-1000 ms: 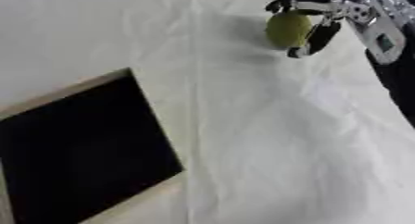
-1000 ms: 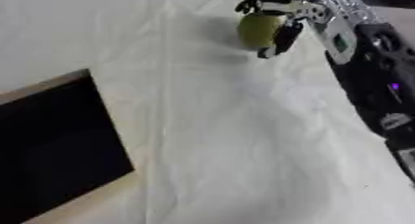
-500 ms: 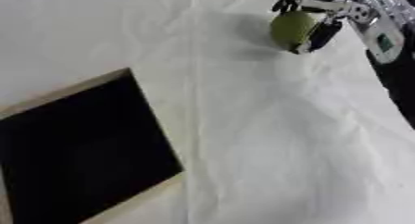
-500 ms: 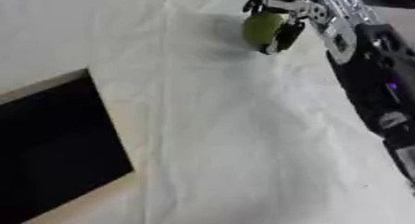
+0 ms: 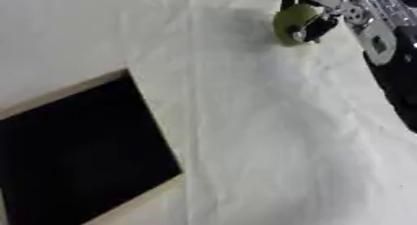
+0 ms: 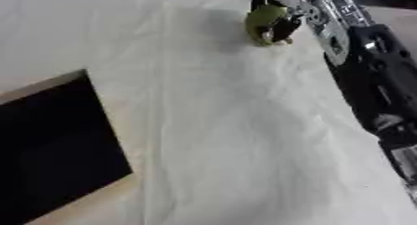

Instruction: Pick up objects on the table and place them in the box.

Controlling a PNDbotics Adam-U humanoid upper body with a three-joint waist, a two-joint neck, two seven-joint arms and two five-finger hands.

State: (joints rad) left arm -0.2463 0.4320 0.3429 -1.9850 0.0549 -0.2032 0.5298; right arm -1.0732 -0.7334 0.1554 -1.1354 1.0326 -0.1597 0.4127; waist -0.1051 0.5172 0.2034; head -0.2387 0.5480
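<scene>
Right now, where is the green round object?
The green round object is at the far right of the white cloth, held in the right robot hand, well away from the box at lower left.

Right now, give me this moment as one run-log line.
right hand: shut on green round object, far right of white cloth | box: near left | left hand: not in view

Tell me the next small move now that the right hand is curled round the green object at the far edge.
Probably lift it a little and start carrying it toward the box. The right hand has fingers curled round the green round object, which sits near the far right of the white cloth; the box's dark opening lies at near left, with open cloth between.
</scene>
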